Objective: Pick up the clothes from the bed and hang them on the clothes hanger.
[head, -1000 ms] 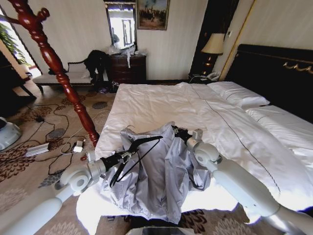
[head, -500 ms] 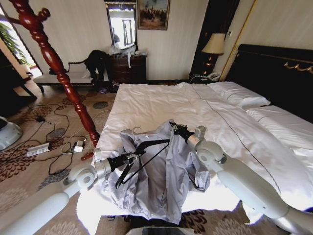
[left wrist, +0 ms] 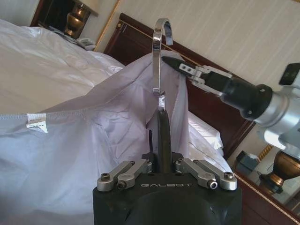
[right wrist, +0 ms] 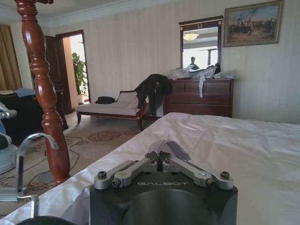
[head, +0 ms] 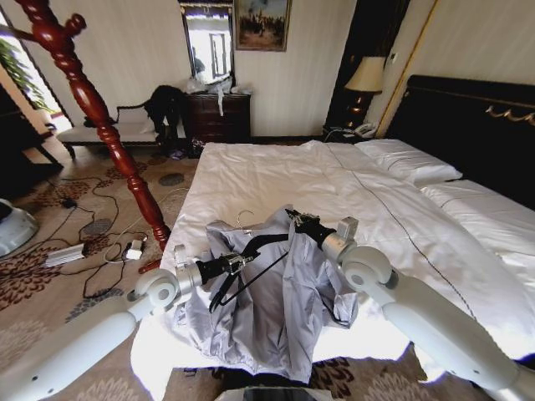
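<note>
Left gripper (head: 236, 262) clamping clothes hanger (head: 251, 255), right gripper (head: 294, 219) pinching clothes (head: 276, 309), bed (head: 276, 171)

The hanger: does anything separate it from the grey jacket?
Nothing visible does. The left gripper holds the hanger right against the jacket, which the right gripper pinches at its raised collar.

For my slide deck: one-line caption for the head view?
Left gripper holds slim black hanger inside crumpled light grey jacket; right gripper pinches its collar above white bed.

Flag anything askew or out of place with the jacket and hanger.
The hanger sits tilted in the left gripper, one end poking under the jacket, which the right gripper pinches at its top. The jacket droops crumpled off the bed edge.
</note>
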Robot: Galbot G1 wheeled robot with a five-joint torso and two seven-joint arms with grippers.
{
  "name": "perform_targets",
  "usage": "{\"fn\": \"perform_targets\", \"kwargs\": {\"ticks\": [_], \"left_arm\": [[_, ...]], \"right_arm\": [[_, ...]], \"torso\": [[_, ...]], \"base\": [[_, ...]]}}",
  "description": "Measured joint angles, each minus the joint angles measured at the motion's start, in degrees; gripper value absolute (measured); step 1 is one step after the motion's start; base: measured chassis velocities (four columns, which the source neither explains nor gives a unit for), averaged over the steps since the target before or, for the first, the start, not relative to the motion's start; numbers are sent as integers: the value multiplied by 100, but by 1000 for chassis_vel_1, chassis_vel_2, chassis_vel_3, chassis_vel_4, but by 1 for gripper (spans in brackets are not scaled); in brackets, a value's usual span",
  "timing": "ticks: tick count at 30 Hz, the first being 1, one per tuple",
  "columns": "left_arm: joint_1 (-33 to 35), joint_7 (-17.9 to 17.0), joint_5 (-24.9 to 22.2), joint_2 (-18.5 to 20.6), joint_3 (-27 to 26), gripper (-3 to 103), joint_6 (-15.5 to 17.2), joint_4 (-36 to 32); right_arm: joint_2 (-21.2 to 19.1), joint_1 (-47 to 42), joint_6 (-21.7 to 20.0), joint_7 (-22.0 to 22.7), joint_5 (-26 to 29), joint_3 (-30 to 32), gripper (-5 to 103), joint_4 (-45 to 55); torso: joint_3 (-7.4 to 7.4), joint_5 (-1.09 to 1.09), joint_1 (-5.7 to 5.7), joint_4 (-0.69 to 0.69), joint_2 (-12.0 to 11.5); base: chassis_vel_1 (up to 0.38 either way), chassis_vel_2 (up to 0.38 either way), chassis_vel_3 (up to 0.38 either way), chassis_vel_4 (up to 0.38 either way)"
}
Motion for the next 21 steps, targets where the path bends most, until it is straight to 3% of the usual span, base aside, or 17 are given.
{"fn": "perform_targets", "kwargs": {"ticks": [10,21], "left_arm": [[-823,-158,-168,-417,763,15,-7,441],[-1210,-333,-228,-914,946,15,-13,859]], "right_arm": [[46,-398,-18,80,1,88,0,283],[-50,-666,-75,302,162,202,0,725]], "torso": [[0,1,0,-2,0],[0,0,0,0,0]], "base": [[0,0,0,0],[0,0,0,0]]}}
